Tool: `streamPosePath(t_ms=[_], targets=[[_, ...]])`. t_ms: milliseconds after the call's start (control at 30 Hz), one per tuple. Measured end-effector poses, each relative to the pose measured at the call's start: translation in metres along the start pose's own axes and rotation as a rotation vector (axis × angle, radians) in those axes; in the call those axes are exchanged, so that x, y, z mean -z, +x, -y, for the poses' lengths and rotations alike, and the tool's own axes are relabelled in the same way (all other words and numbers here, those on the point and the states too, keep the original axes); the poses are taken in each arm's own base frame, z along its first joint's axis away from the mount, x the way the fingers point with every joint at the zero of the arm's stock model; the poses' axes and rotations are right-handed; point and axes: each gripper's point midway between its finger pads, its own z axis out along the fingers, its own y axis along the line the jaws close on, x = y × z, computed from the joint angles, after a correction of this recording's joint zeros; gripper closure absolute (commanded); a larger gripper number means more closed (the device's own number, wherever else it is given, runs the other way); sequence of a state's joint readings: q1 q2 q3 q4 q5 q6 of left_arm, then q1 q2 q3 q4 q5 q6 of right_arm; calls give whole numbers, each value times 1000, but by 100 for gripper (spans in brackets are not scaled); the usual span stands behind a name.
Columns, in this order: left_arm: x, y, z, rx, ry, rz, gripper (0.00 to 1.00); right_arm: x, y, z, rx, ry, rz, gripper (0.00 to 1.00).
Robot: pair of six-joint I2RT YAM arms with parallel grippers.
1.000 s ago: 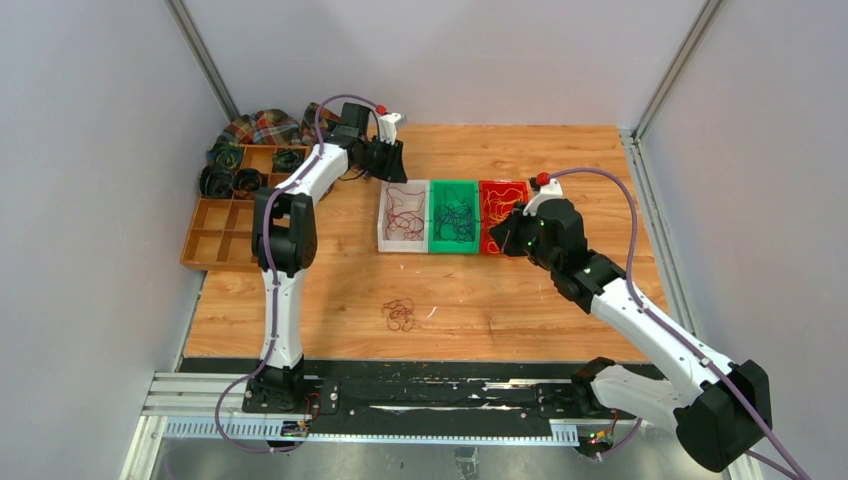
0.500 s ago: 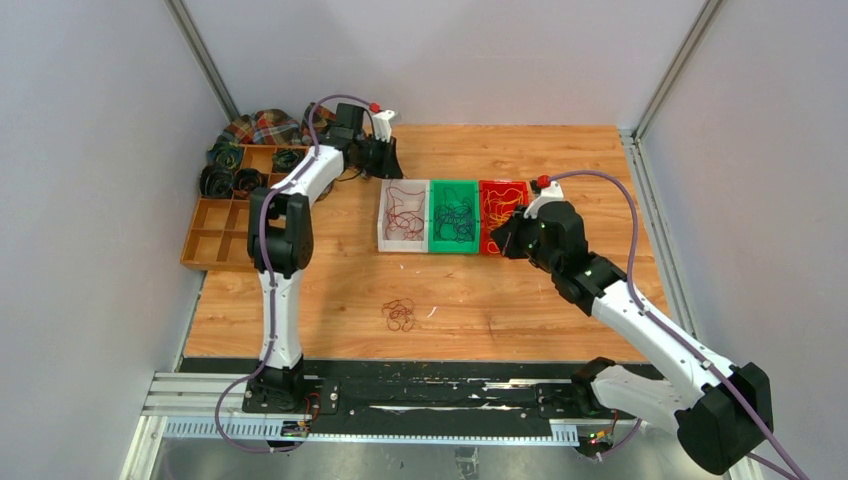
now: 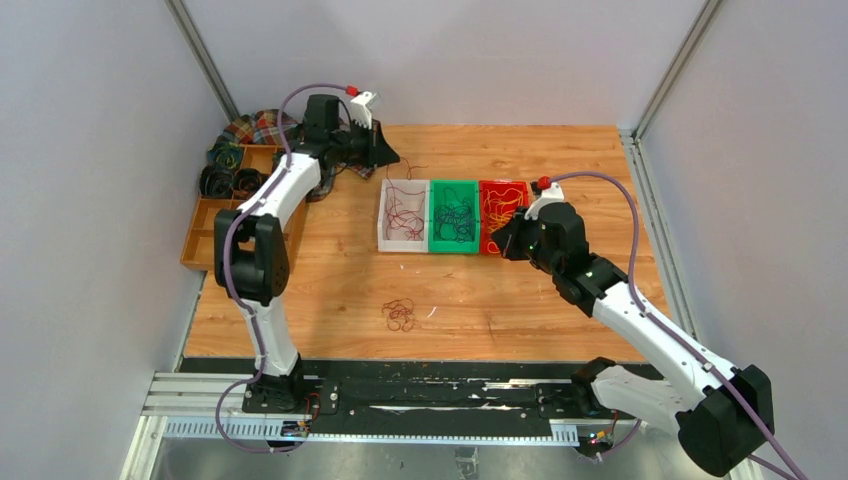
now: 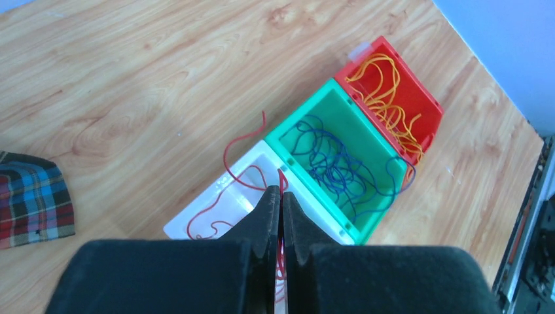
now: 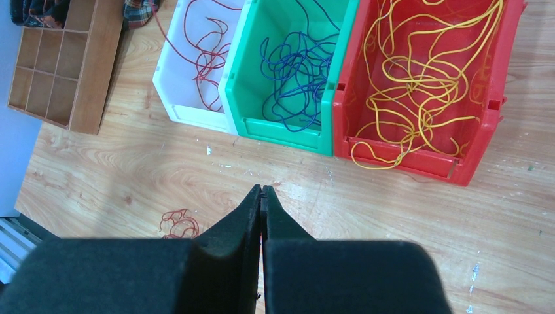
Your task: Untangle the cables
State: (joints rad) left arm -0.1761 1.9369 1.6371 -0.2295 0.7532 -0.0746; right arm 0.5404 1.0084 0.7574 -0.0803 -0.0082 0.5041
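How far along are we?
Done: red, blue and yellow cables sorted into the white bin, green bin and red bin. In hand: left gripper shut on a red strand by the white bin. Left: red tangle on the table; right gripper shut, empty.

A wooden counter [image 3: 500, 290] carries three open bins in a row, side walls touching: a white bin [image 5: 196, 112] on the left, a green bin [image 5: 281, 129] in the middle and a red bin [image 5: 505, 65] on the right. At the far left lies a wooden divider tray [image 3: 205, 245]. Dark coiled rolls [image 3: 215, 182] sit in its far compartments, and a plaid cloth [image 3: 262, 127] lies just behind it.
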Motion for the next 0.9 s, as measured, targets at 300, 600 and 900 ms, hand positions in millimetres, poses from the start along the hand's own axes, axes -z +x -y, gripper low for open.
streamPosePath(t_ms=[300, 600, 900], targets=[[24, 40, 11, -119, -27, -103, 97, 4, -2, -1, -1, -6, 9, 99], [1, 109, 14, -171, -85, -281, 95, 4, 4, 2, -8, 0, -4, 100], [-18, 117, -22, -205, -216, -305, 42, 5, 3, -1, -9, -11, -3, 99]])
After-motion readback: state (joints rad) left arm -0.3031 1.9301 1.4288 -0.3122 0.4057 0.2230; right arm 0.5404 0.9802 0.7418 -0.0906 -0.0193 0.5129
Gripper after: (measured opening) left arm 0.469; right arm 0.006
